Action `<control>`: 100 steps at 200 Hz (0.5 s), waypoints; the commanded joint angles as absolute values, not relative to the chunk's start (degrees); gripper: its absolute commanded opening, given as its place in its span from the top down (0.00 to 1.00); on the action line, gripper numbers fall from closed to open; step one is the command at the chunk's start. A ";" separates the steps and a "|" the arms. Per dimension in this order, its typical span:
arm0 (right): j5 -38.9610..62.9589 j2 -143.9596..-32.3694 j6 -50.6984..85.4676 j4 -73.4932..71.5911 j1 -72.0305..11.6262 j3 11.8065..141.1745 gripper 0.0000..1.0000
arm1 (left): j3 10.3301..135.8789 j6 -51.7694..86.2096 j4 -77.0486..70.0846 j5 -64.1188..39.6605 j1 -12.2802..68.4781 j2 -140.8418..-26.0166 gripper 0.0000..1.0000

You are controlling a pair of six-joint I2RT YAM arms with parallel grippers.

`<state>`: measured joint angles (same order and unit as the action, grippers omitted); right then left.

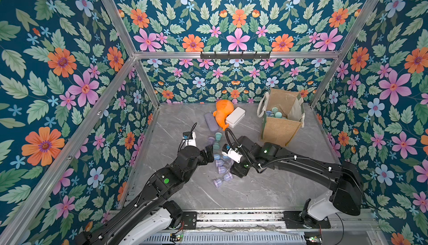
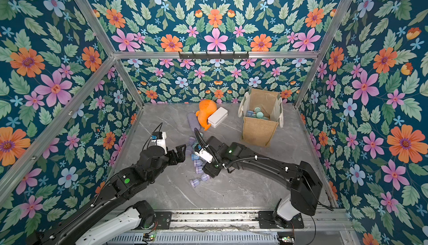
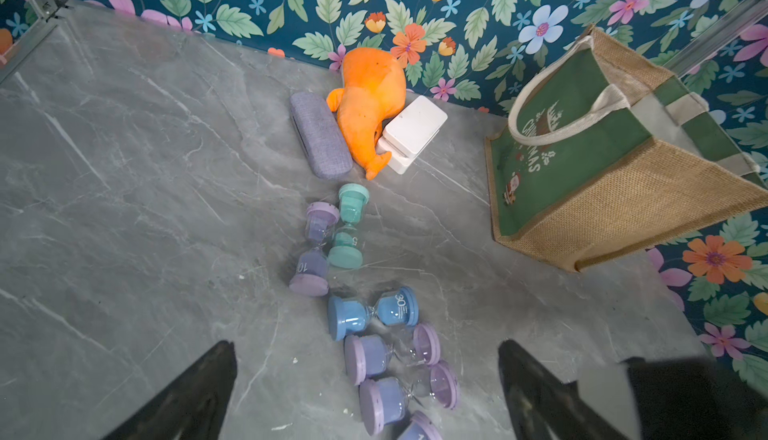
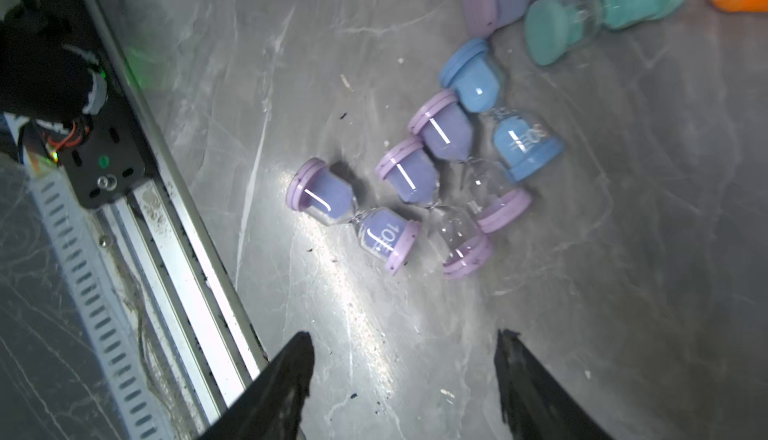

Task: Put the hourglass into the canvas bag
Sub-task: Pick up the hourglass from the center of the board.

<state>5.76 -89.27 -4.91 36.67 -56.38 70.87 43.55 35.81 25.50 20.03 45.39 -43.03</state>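
Several hourglasses lie in a loose row on the grey table: a teal one (image 1: pixel 218 139), a blue one (image 3: pixel 372 313) and purple ones (image 1: pixel 221 169). The canvas bag (image 1: pixel 280 128) (image 2: pixel 258 130) (image 3: pixel 602 192) stands open at the back right with teal and blue hourglasses (image 1: pixel 274 113) inside. My left gripper (image 1: pixel 209 150) (image 3: pixel 365 344) hangs open just left of the row, holding nothing. My right gripper (image 4: pixel 405 336) is open and empty above bare table, a short way from the nearest purple hourglass (image 4: pixel 353 215). In both top views its fingers are hidden under the wrist.
An orange plush toy (image 1: pixel 223 113), a white box (image 1: pixel 235 117) and a lilac fabric case (image 1: pixel 211 121) lie together at the back middle. The arms' metal rail (image 1: pixel 231 216) runs along the front edge. Flowered walls close in three sides.
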 commanded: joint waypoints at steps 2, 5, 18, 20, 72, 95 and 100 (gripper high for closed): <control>6.93 -90.79 -7.86 32.27 -57.13 69.63 0.30 | 42.99 37.24 28.13 21.70 45.38 -41.48 0.00; 7.01 -90.97 -7.94 32.15 -57.17 69.57 0.30 | 42.91 37.33 28.39 21.84 45.41 -41.28 0.00; 7.46 -92.50 -9.10 31.64 -57.68 69.80 0.31 | 42.72 37.64 29.42 22.48 45.41 -40.49 0.00; 7.43 -92.71 -9.42 31.60 -57.73 69.85 0.31 | 42.72 37.73 29.59 22.61 45.37 -40.44 0.00; 7.79 -99.64 -13.76 30.24 -58.97 71.60 0.34 | 42.31 38.47 31.37 23.98 45.38 -39.05 0.00; 7.87 -101.87 -14.76 29.72 -59.31 72.07 0.36 | 42.28 38.54 31.64 24.19 45.36 -38.94 0.00; 7.91 -102.26 -14.89 29.53 -59.33 72.20 0.36 | 42.28 38.51 31.68 24.29 45.35 -38.94 0.00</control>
<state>7.27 -100.82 -12.10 31.03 -58.98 71.64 42.28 38.46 30.87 23.00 45.39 -39.07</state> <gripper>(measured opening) 0.647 0.998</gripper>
